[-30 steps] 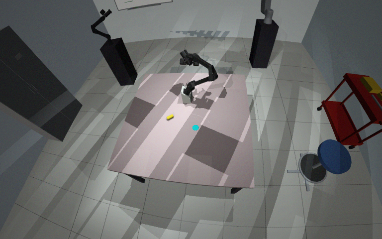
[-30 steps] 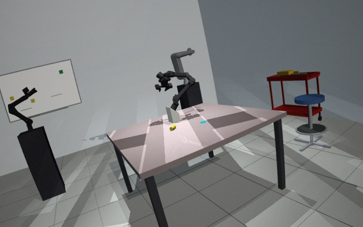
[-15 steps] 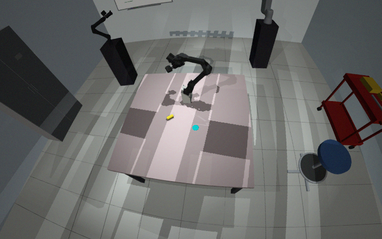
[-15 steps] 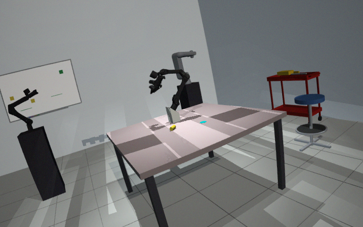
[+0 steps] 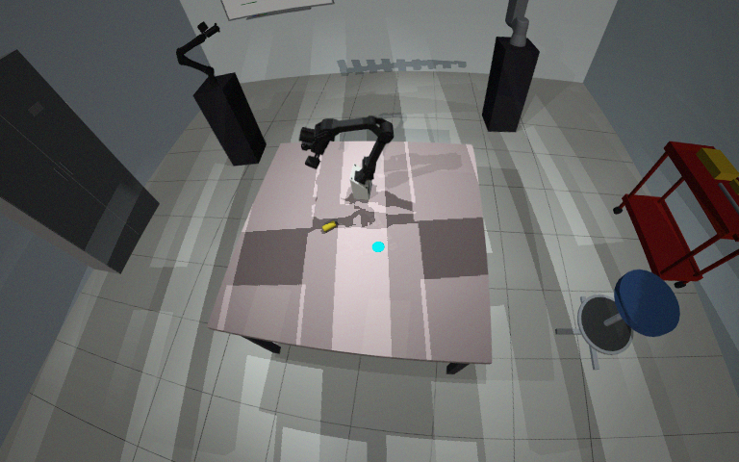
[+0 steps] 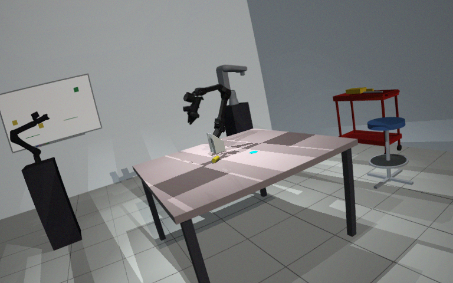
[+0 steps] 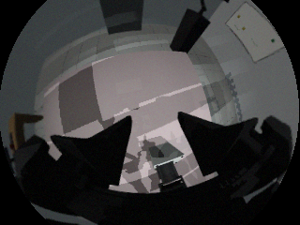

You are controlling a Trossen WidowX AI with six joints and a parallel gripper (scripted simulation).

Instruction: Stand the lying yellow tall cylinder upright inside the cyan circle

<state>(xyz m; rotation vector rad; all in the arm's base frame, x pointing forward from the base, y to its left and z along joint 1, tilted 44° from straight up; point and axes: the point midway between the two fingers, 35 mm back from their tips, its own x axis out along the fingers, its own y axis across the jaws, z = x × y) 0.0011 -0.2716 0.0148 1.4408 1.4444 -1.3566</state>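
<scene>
Nothing done yet: yellow tall cylinder (image 5: 328,226) lying left of cyan circle (image 5: 377,246), mid-frame; claw (image 5: 311,161) parted, empty, high above table (image 5: 354,326)

White base block (image 5: 360,188) (beside arm) stands clear of yellow cylinder (image 5: 327,226).
</scene>
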